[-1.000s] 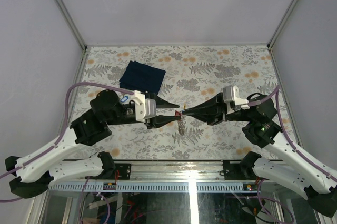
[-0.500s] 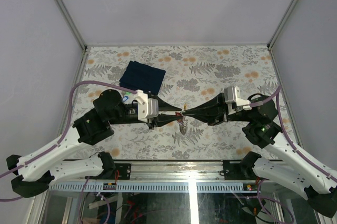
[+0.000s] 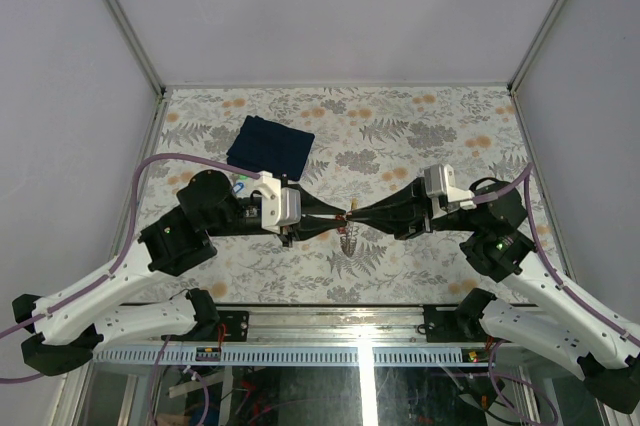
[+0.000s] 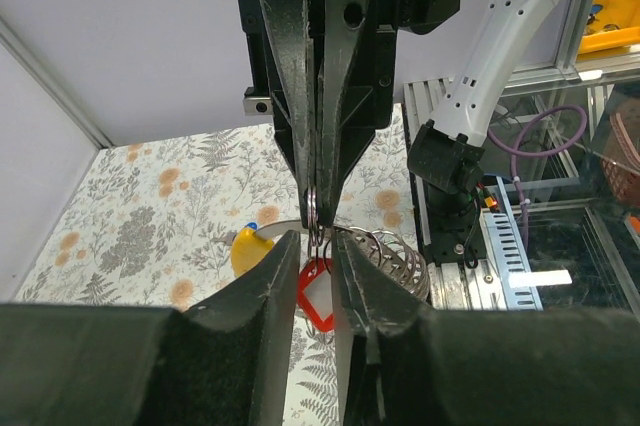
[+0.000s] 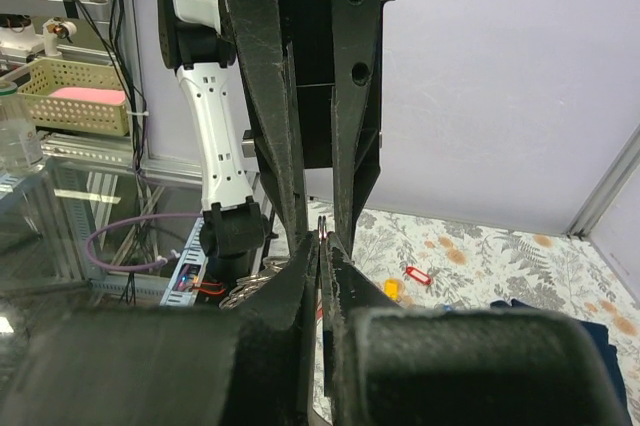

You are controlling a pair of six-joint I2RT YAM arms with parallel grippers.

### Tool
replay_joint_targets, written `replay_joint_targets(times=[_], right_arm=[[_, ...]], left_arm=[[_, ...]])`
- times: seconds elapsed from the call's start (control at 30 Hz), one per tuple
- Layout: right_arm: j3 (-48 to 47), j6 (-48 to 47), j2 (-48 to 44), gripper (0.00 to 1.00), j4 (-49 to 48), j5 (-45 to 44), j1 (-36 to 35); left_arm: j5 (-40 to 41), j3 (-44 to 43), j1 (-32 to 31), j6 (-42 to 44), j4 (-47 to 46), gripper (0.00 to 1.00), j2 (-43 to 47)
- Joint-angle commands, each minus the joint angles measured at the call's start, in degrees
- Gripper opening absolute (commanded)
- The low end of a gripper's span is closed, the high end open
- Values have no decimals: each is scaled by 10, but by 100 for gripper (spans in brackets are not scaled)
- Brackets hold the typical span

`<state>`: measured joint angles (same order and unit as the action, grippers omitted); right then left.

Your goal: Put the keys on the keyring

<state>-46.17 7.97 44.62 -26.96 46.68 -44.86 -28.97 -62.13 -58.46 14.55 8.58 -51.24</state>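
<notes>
Dark blue folded cloth (image 3: pixel 270 144) flat on the floral-patterned table (image 3: pixel 430 131), left of centre.

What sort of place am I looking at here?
Probably a robotics lab test cell. A left arm and a right arm are mounted at the edge of a floral-covered table boxed in by plain pale walls, and a storage basket sits on shelving beyond.

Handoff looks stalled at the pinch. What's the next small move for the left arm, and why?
Probably close the left gripper on the metal ring. Its fingers stand a narrow gap apart with the ring between them, not visibly clamped. The right gripper is shut on the keyring just above. A firm hold on the ring seems needed before threading.
</notes>
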Motion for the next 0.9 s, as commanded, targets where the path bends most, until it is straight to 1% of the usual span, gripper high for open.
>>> replay_joint_targets(times=[0.0, 0.1, 0.13, 0.3, 0.4, 0.5, 0.6, 0.7, 0.87], right_arm=[[-7, -8, 0, 0, -17, 11, 1], [-7, -8, 0, 0, -17, 11, 0], [-7, -8, 0, 0, -16, 11, 0], [-7, -9, -3, 0, -15, 11, 0], [-8, -9, -7, 0, -14, 8, 1], [-9, -17, -12, 1, -4, 2, 1], [-20, -42, -19, 8, 33, -5, 1], [-38, -76, -20, 15, 89, -4, 1], [-62, -118, -15, 22, 170, -4, 0]], left_arm=[[-7, -4, -2, -8, -46, 22, -2], [-6, -4, -2, -8, -46, 22, -3], [-8, -4, -2, -8, -45, 21, -3], [-8, -4, -3, -6, -43, 1, -7], [-7, -5, -3, -5, -37, 0, -8], [1, -12, -2, 4, -10, 0, -9], [17, -30, -2, 20, 38, 0, -11], [30, -61, -2, 41, 106, 0, -21], [49, -112, -3, 74, 221, 0, -47]])
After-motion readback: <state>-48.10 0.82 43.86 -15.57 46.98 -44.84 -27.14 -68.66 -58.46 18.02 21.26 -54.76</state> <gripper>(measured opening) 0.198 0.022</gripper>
